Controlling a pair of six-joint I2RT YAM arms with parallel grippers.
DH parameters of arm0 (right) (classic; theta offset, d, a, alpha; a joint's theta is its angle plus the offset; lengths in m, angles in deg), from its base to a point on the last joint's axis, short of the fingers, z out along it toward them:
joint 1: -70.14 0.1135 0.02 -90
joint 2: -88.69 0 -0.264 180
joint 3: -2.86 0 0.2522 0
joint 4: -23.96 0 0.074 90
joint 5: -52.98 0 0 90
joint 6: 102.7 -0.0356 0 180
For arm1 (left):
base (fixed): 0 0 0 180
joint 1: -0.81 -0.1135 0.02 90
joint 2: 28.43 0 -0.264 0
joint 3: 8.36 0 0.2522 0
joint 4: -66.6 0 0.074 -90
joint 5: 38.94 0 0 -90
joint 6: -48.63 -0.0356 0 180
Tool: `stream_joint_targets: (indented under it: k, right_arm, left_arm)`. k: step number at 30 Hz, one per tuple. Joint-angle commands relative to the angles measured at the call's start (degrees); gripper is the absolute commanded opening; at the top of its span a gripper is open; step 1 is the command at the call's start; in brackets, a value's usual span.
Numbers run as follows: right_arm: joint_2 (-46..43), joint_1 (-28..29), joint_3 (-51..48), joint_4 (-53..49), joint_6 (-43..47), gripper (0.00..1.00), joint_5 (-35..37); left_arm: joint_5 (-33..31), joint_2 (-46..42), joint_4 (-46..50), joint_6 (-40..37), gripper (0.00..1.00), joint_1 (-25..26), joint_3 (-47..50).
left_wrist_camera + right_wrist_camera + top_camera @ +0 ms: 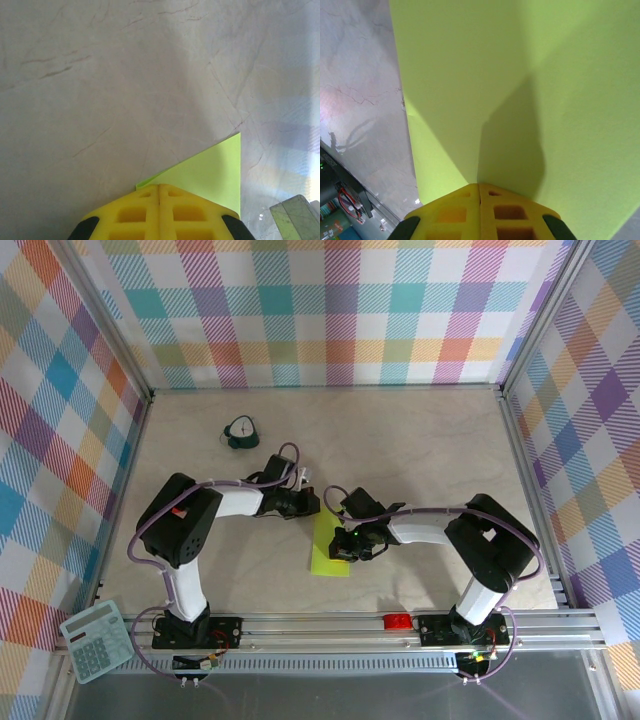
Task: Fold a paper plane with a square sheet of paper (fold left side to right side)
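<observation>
The lime square sheet of paper lies flat, folded into a narrow strip.

Clock blocks far L; table free R.

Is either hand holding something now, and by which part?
Nothing is held: the left hand and right hand are shut empty, tips at the sheet of paper.

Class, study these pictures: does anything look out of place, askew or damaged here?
Nothing is damaged or spilled. The folded sheet of paper lies slightly askew on the table, and a calculator sits tilted beyond its near left corner.
</observation>
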Motion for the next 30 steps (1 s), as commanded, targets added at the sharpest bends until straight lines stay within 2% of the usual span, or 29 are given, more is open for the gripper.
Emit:
stream_joint_targets:
  k: [1, 13, 22, 26, 30]
  right_arm:
    - [4.33, 0.01, -4.35, -11.14, 0.2, 0.0, 8.6]
    - [3.49, 0.02, -4.33, -10.89, -0.9, 0.0, 8.53]
    - [1.5, 0.02, -2.85, -8.59, -0.34, 0.0, 8.09]
    - [1.69, 0.02, -1.88, -7.3, 0.24, 0.0, 7.73]
    - [1.87, 0.03, -1.63, -7.18, 0.38, 0.0, 8.04]
  left_arm:
    - [-4.5, 2.35, 0.24, -2.15, 0.0, -2.34, -1.55]
    - [-3.79, 2.34, 2.12, -3.23, 0.0, -3.71, -5.56]
    - [-2.65, -12.41, 3.27, -2.48, 0.0, -3.04, 3.91]
    - [-1.66, -20.0, 4.66, -0.97, 0.0, -0.98, 10.07]
    - [0.29, -22.75, 1.77, 2.68, 0.0, 1.73, 15.34]
